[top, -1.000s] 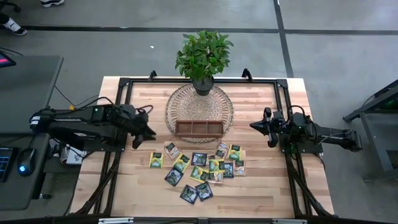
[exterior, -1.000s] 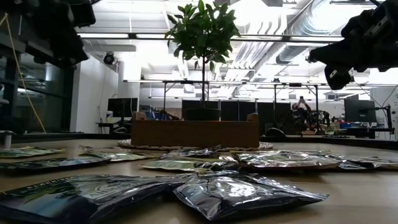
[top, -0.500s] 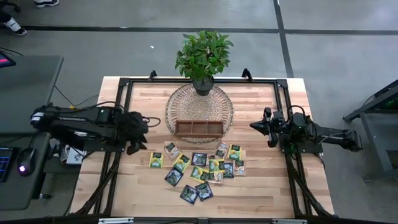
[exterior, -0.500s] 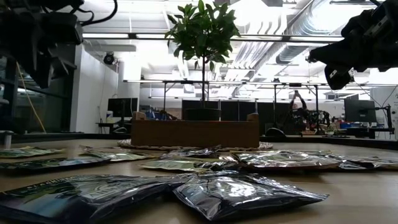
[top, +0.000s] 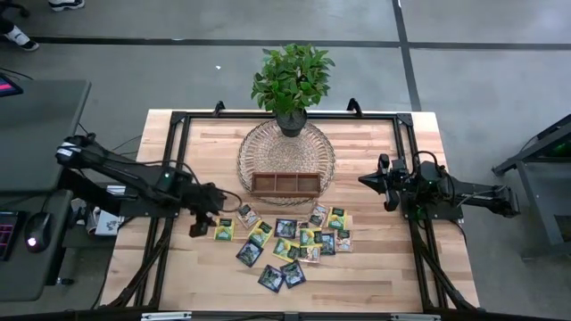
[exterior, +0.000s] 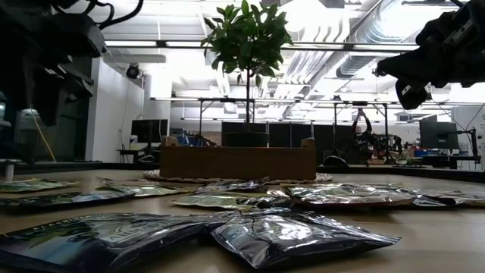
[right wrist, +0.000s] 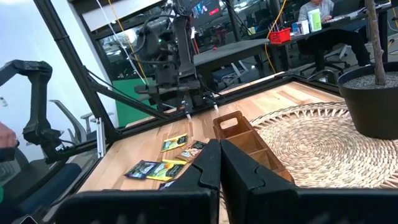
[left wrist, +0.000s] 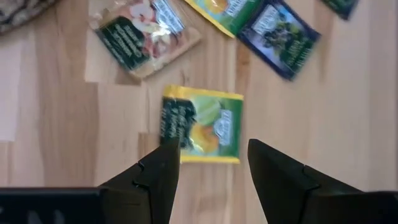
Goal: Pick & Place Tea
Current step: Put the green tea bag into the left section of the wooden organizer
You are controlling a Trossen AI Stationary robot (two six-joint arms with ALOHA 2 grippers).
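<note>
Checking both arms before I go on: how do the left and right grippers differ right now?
The left gripper is open, fingers spread just short of a yellow-green tea sachet; the right gripper is shut, holding nothing. The left gripper is beside the sachets' left edge, while the right gripper sits off to the right, away from them. Both are dark two-finger grippers.

Overhead view evenly lit; the table (top: 375,267) reads bright, shadows short and soft. Low view strongly backlit by ceiling lights (exterior: 318,19) with glare; the plant (exterior: 246,38) and both arms show as dark silhouettes. The nearest tea sachets (exterior: 295,235) show foil sheen. Left wrist view slightly soft with motion blur. Right wrist view is clear; the near fingers are dark
</note>
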